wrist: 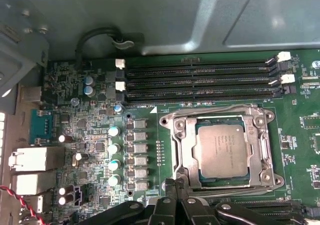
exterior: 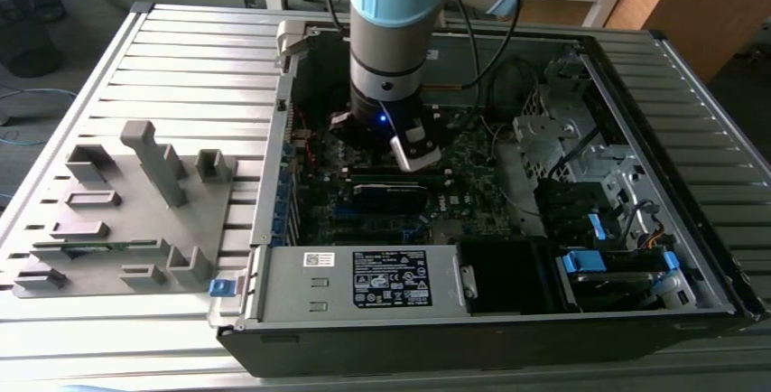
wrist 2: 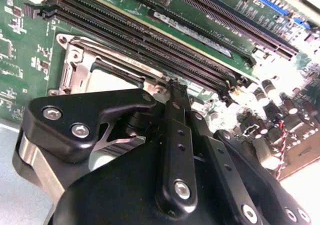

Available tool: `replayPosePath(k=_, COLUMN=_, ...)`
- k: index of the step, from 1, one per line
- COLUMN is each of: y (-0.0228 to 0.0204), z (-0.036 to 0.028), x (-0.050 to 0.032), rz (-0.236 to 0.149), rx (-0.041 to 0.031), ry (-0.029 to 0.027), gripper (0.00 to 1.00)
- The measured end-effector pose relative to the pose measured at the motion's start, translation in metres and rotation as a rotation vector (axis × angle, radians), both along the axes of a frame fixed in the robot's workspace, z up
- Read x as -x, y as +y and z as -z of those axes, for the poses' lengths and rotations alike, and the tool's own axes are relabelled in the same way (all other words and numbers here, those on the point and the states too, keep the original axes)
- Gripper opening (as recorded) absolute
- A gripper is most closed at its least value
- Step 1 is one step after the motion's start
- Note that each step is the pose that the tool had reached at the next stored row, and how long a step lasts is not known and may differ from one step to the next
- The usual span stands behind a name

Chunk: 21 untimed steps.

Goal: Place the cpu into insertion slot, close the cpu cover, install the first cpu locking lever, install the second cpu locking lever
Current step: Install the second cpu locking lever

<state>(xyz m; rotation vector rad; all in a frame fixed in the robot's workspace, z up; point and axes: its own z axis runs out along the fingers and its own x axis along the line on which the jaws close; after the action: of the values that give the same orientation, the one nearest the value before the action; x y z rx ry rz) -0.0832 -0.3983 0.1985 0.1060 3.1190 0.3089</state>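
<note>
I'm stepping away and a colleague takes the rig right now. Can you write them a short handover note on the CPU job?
Gripper: jaws together, holding nothing, low over the motherboard at the edge of the insertion slot.
CPU: seated flat in the slot, silvery face up.
CPU cover: down, framing the chip.
Levers: wire levers lie along the socket's edges; whether either is hooked cannot be told.
Done: chip placed, cover lowered.
Left: confirm and lock both levers.

insertion slot point(wrist 2: 95, 75) partly behind the gripper point(wrist 2: 176, 87)
</note>
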Motion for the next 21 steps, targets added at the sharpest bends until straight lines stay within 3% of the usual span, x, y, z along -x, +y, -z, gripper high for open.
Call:
replayPosePath(k=11, y=-0.0072, z=0.0034, x=0.0042, rz=0.0, rx=-0.0138, ry=0.0, gripper=0.11)
replayPosePath(k=15, y=-0.0078, z=0.0037, x=0.0054, rz=0.0, rx=-0.0237, ry=0.0, gripper=0.11)
replayPosePath(k=21, y=-0.0079, z=0.0041, x=0.0056, rz=0.0, rx=-0.0249, ry=0.0001, gripper=0.11)
